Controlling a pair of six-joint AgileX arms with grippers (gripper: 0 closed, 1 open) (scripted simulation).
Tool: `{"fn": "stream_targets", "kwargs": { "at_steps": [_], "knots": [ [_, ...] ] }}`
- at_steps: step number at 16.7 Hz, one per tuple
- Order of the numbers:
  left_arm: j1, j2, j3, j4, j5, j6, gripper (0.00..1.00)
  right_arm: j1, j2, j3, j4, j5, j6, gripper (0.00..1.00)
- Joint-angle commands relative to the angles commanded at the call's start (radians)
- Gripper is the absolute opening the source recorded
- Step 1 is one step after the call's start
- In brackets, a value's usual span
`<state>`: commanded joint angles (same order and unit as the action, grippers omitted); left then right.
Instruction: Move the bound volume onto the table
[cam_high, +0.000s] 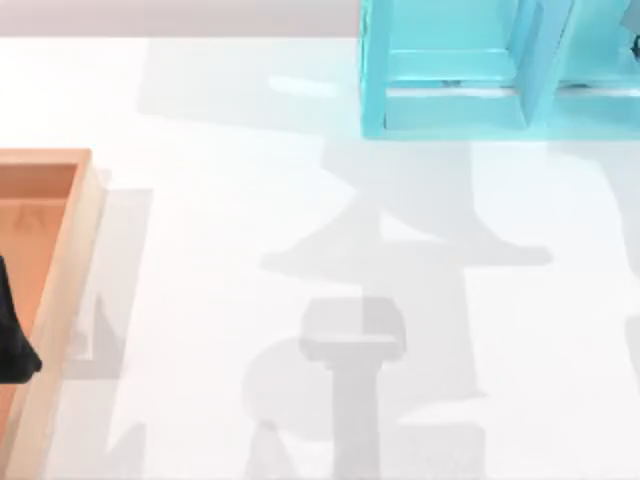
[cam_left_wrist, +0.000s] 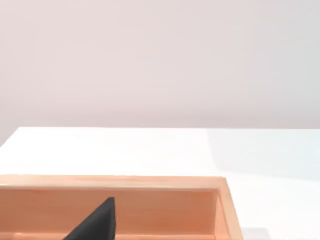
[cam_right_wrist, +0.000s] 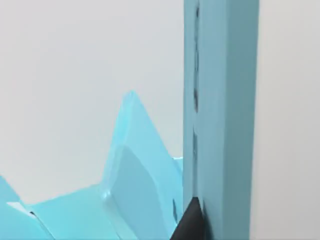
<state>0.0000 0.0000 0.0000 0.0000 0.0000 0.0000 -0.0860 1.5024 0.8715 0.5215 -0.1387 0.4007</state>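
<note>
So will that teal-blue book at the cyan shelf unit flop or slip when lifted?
The teal-blue book probably stays stiff: it looks flat and straight-edged. Its plain smooth cover may slip against the right end effector. Apparently upright and thin beside the cyan shelf unit, it could tip if nudged.

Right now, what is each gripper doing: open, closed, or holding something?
Left gripper: over the orange-brown wooden tray; open or closed cannot be told.
Right gripper: against the light cyan shelf unit; cannot be told.
</note>
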Motion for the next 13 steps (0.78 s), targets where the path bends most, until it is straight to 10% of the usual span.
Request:
{"fn": "stream_targets", "kwargs": {
  "at_steps": [13],
  "knots": [
    [0.0, 0.0, 0.0, 0.0, 0.0, 0.0, 1.0, 0.004, -0.291, -0.142, -0.176, -0.005, -0.009, 0.0]
  ]
}}
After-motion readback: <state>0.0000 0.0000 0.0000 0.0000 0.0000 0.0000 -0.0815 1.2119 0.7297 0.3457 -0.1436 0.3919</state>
